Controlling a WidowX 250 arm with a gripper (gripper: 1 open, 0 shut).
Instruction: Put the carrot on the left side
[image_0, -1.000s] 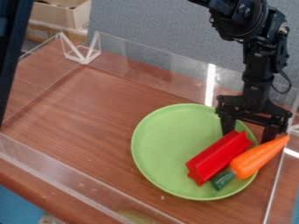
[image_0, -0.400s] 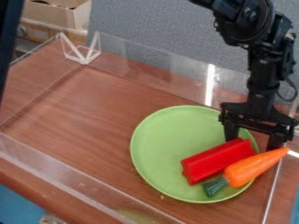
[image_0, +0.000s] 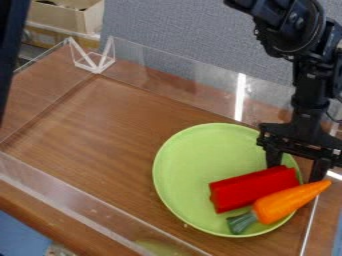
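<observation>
A glossy wood-grain bench (image_0: 120, 130), walled by clear plastic panels, carried a round, smooth green plate (image_0: 187, 180) toward its 4 o'clock corner. On the plate lay a shiny red rectangular block (image_0: 254, 187), and just beside it at 5 o'clock the tapered orange carrot (image_0: 290, 201) overhung the rim. The black pincer (image_0: 297, 152) pointed down at the plate's 2 o'clock edge, prongs apart, gripping nothing.

Plate (image_0: 183, 172) at the right end of the table (image_0: 94, 125), inside the clear wall (image_0: 54, 190). On the plate, block (image_0: 254, 188) and carrot (image_0: 289, 201) side by side, carrot nearer the right rim. Gripper (image_0: 299, 160) directly behind both, above the plate's far right edge.
</observation>
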